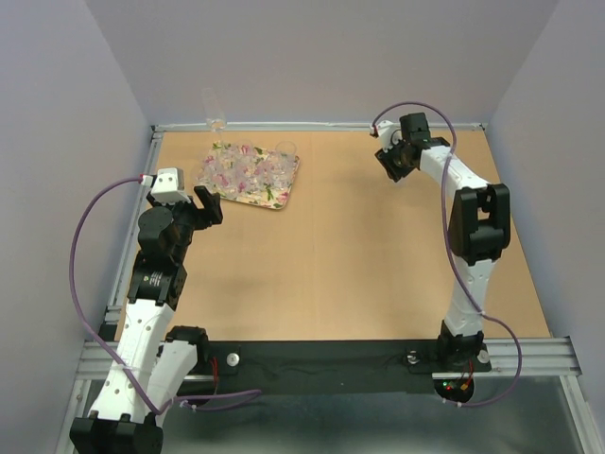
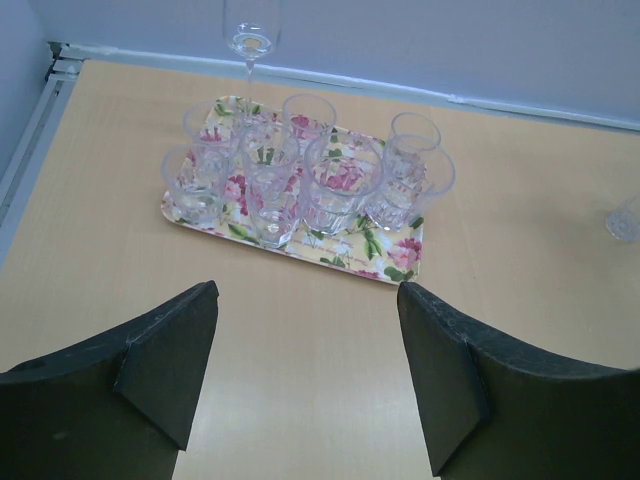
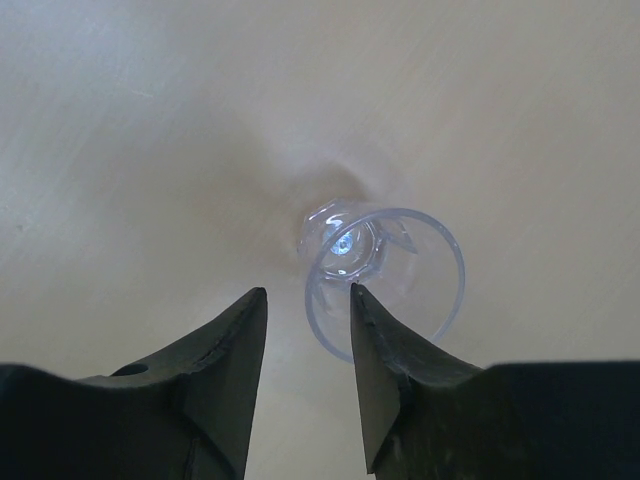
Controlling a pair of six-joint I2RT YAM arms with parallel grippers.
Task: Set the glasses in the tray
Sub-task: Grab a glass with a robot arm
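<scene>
Several clear glasses [image 2: 343, 185] stand close together on the flowered tray [image 2: 395, 262], which lies at the far left of the table [image 1: 280, 201]. My left gripper [image 2: 305, 300] hovers open just in front of the tray [image 1: 210, 203], with nothing between its fingers. One more small clear glass [image 3: 400, 250] stands upright on the bare table at the far right, also visible at the edge of the left wrist view [image 2: 625, 218]. My right gripper [image 3: 305, 290] is right above it [image 1: 392, 165]. One finger reaches inside the rim and the other stays outside the wall, with a gap still showing.
A tall stemmed glass [image 2: 250, 40] stands on the tray [image 1: 216, 109] near its back left corner. A metal rail runs along the table's left and far edges. Light wooden tabletop spreads between the tray and the right arm.
</scene>
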